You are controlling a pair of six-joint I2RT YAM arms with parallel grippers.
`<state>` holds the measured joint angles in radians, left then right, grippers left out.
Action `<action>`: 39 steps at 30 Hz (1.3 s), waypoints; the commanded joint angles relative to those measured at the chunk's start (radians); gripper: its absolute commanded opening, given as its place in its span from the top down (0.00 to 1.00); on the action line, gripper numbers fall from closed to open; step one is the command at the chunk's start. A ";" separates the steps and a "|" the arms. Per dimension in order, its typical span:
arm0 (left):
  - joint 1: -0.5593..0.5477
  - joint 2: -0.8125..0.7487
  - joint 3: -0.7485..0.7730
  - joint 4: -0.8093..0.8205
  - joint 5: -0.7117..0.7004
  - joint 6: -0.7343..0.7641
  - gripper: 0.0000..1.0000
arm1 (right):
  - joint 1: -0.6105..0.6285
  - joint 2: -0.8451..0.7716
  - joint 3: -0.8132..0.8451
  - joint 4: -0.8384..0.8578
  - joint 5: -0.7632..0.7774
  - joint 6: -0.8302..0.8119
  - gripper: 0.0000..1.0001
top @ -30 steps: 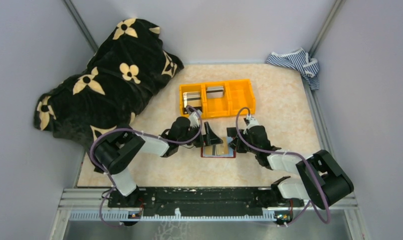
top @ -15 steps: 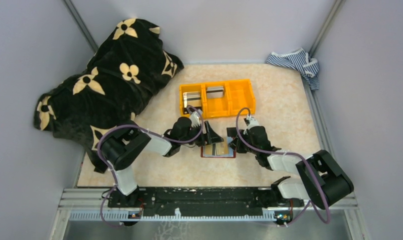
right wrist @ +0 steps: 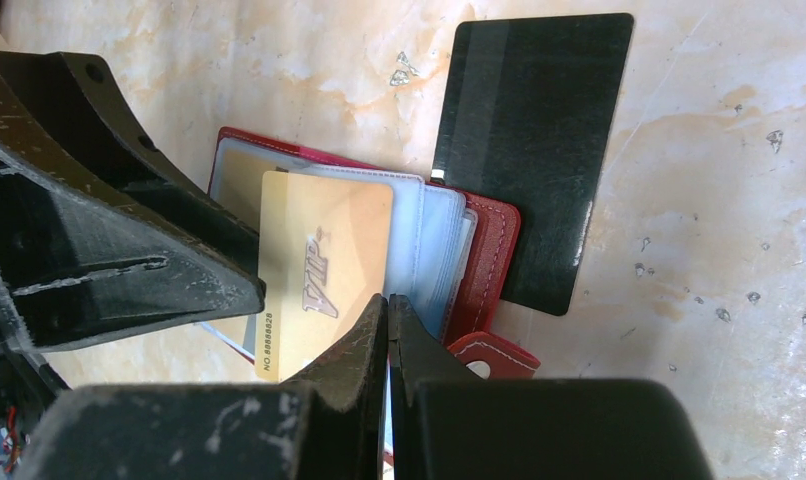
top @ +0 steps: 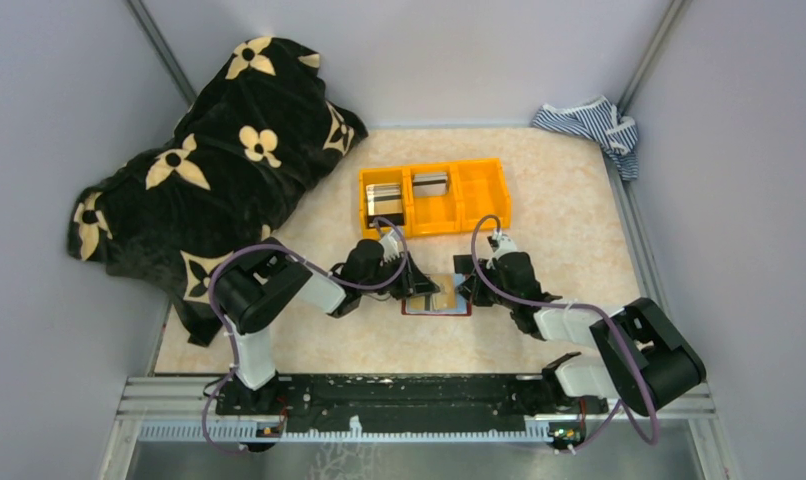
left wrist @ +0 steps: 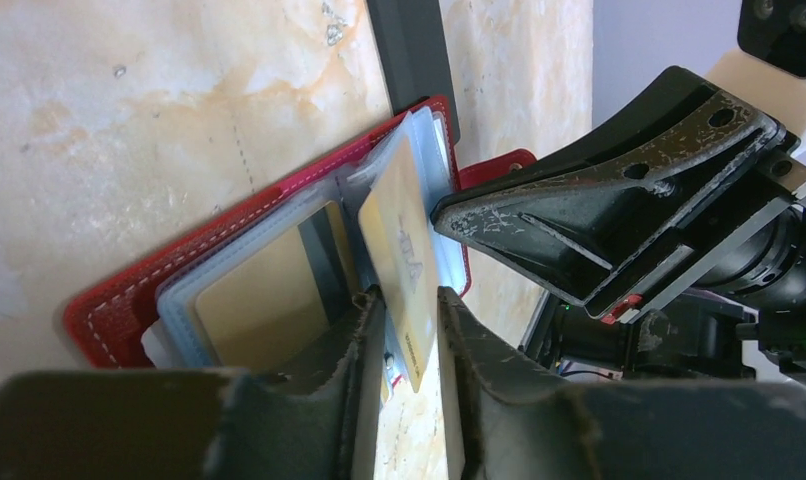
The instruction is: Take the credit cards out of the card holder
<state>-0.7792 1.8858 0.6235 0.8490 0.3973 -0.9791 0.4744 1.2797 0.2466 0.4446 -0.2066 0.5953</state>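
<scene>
Newbie: Question before the pull: where's the pale gold plastic VIP card (left wrist: 399, 230) relative to the left hand (left wrist: 409, 298)?

Regular: Right between its fingers, partly out of the dark red leather bifold card holder (left wrist: 109, 305) lying open on the marbled beige bench (left wrist: 129, 120). Long axis points back along that hand. It's not pinched yet, just bracketed. The right hand (right wrist: 387, 300) is clenched empty, tips on the blue pockets. A glossy black card (right wrist: 529, 150) lies beside the holder.

A pale beige plastic card (left wrist: 401, 240) stands between the fingers (left wrist: 347, 352) of the left pincer (left wrist: 404, 305), in the dark red bifold wallet (left wrist: 109, 305) before the right pincer (right wrist: 387, 305).
</scene>
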 commanded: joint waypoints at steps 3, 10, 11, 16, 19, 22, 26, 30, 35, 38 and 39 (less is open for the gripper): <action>-0.003 0.001 -0.029 0.041 0.006 -0.010 0.77 | -0.008 0.015 -0.020 -0.026 -0.002 -0.007 1.00; -0.001 0.006 -0.032 0.059 0.020 -0.009 1.00 | -0.008 0.018 -0.017 -0.020 -0.008 -0.008 1.00; -0.001 0.008 -0.029 0.065 0.033 -0.004 1.00 | -0.008 0.017 -0.017 -0.021 -0.008 -0.008 1.00; 0.007 -0.035 -0.043 0.038 0.032 0.030 1.00 | -0.008 0.007 -0.021 -0.035 0.003 -0.010 1.00; 0.033 -0.063 -0.074 0.030 0.034 0.028 1.00 | -0.007 0.011 -0.023 -0.031 0.005 -0.010 1.00; 0.062 -0.076 -0.107 0.061 0.067 0.011 1.00 | -0.008 0.020 -0.020 -0.024 0.002 -0.011 1.00; 0.088 -0.096 -0.144 0.074 0.083 0.003 1.00 | -0.007 0.021 -0.011 -0.033 0.008 -0.015 1.00; 0.125 -0.153 -0.185 0.054 0.100 0.039 1.00 | -0.008 0.017 -0.006 -0.046 0.012 -0.022 1.00; 0.160 -0.285 -0.209 -0.081 0.056 0.132 1.00 | -0.008 0.015 0.001 -0.046 0.007 -0.022 1.00; 0.173 -0.370 -0.217 -0.149 0.007 0.183 1.00 | -0.008 0.007 0.011 -0.046 -0.002 -0.022 1.00; 0.179 -0.401 -0.220 -0.159 -0.004 0.192 1.00 | -0.008 0.001 0.016 -0.046 -0.009 -0.026 1.00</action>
<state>-0.6167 1.5826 0.4168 0.7715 0.4488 -0.8783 0.4744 1.2839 0.2432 0.4553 -0.2089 0.5945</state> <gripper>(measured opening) 0.005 0.005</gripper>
